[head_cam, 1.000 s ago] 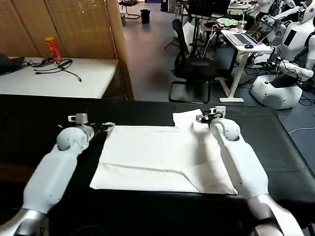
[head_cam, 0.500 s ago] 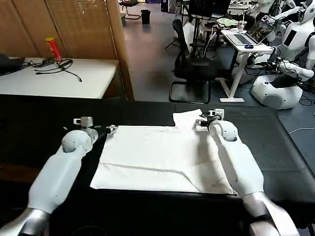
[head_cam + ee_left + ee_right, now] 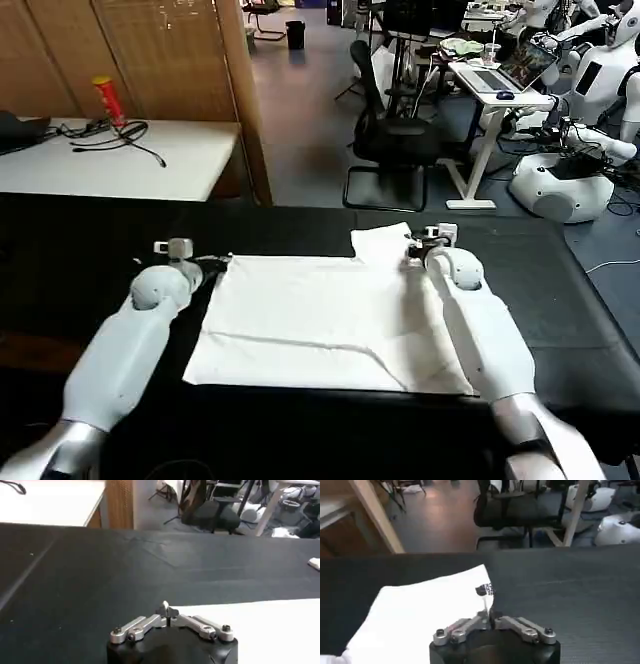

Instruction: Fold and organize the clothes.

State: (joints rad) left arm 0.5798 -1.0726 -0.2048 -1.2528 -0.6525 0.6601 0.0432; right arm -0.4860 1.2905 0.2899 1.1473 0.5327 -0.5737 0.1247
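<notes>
The white T-shirt [image 3: 320, 320] lies flat on the black tabletop [image 3: 80, 260]. The left pincer [image 3: 222, 262] is clamped on its far left corner. The right pincer [image 3: 412, 250] is pinched closed on the far right sleeve.

T-shirt [image 3: 320, 320]: soft white cloth, matt, lightly creased. Table cloth [image 3: 80, 260]: black fabric, matt, w/ fine woven grain in wrist views. Arm shells glossy white plastic; left gripper [image 3: 167, 611] & right gripper [image 3: 489, 611] links bare metal, bases black.
</notes>
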